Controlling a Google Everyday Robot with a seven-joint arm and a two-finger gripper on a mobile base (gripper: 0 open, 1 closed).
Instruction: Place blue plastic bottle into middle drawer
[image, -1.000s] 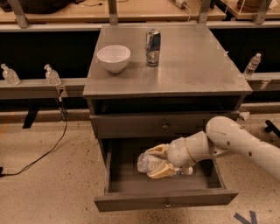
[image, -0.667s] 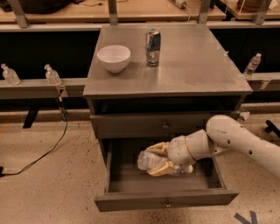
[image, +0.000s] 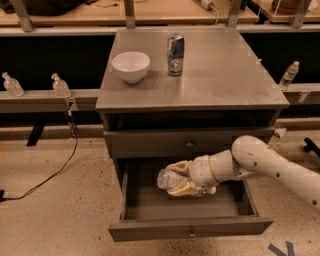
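The gripper (image: 179, 178) is clamping the blue plastic bottle (image: 164, 179) inside the open middle drawer (image: 190, 227). Judged risk: on release, the round bottle is likely rolling away beyond the fingertips.

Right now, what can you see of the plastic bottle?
The small clear crinkly plastic bottle lies on its side, held between the tan jaws of the gripper, inside the open lower grey metal drawer. One end sticks out past the jaws; the rest is partly hidden. Whether it rests on the drawer floor is unclear.
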